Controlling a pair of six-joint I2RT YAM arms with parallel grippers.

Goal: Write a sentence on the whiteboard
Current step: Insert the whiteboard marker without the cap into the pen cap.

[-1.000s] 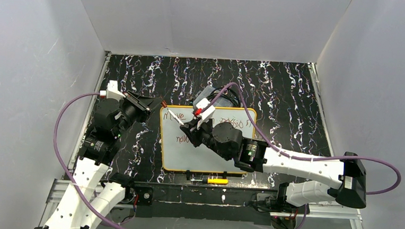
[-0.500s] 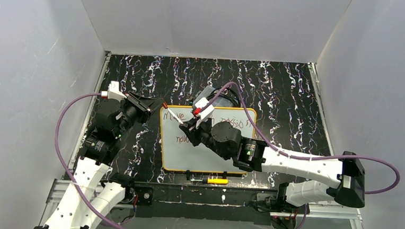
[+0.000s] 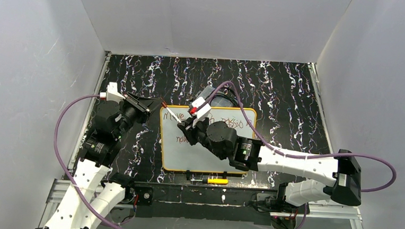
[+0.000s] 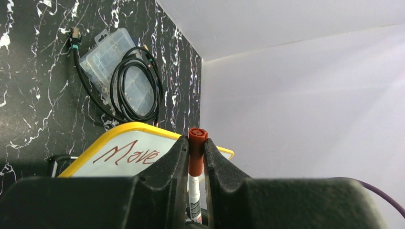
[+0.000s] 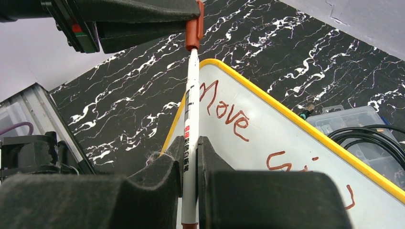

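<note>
Whiteboard [image 3: 187, 156] bears your sentence [image 5: 224, 112]; left gripper [image 4: 196, 149] pinches the cap [image 5: 192, 31], right gripper [image 5: 190, 148] clamps the marker [image 5: 191, 95], likely to cap it.

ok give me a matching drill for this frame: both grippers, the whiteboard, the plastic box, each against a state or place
Things:
1. left gripper
2. right gripper
3. whiteboard
4. clear plastic box

States or places:
A. shut on the marker's white barrel
B. yellow-rimmed, with "Move" written on it
C. shut on the marker's red cap
D. on the table, past the whiteboard's far edge

Pairs: 1-C, 2-A, 3-B, 4-D
</note>
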